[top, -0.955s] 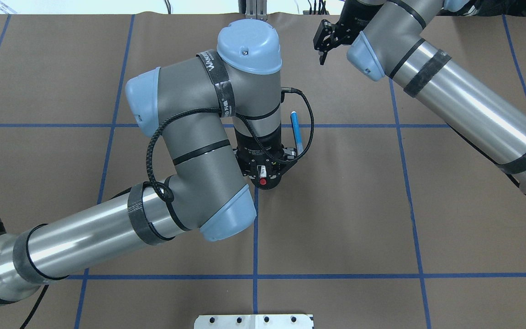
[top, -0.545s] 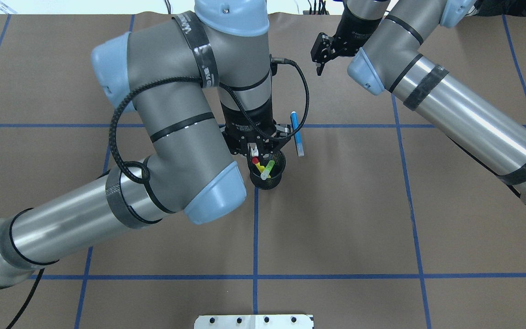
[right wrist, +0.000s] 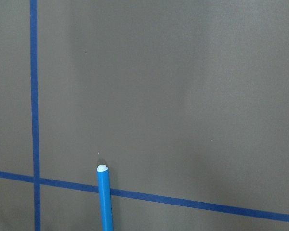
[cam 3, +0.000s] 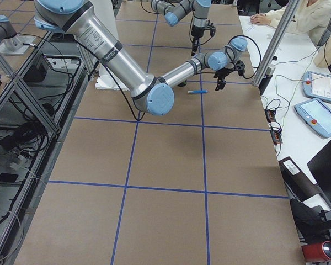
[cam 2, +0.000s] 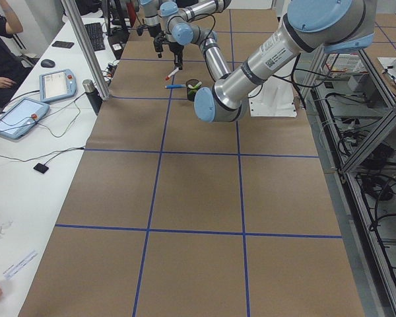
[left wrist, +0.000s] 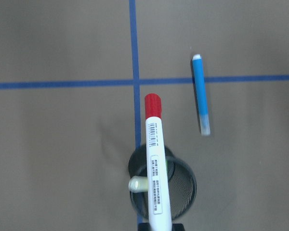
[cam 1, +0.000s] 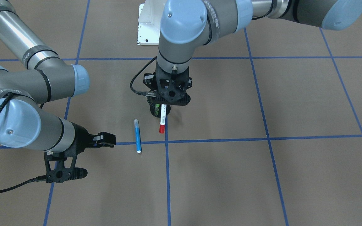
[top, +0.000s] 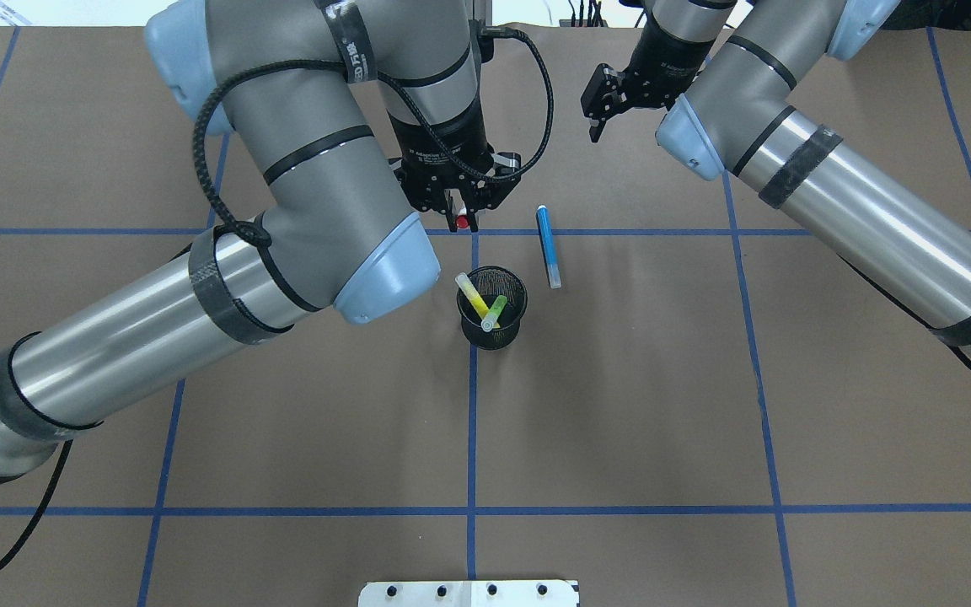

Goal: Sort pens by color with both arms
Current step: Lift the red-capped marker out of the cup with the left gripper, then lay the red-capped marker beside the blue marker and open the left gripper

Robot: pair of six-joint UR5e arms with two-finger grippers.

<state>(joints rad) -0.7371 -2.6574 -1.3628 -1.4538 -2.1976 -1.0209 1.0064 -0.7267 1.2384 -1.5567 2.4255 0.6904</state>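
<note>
In the upper centre of the overhead view, the left gripper [top: 461, 207] is clamped on the red-capped pen [cam 1: 162, 121], just beyond the cup [top: 512, 333] that holds the yellow pen [top: 472, 297] and the green pen [top: 496, 310]. It should lay the pen down gently, well apart from the blue pen [top: 547, 246]. I cannot tell how the right gripper [top: 597, 118] stands.

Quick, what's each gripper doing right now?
Left gripper: shut on the white-barrelled, red-capped marker pen.
Right gripper: nothing in it; open or shut cannot be told.
</note>
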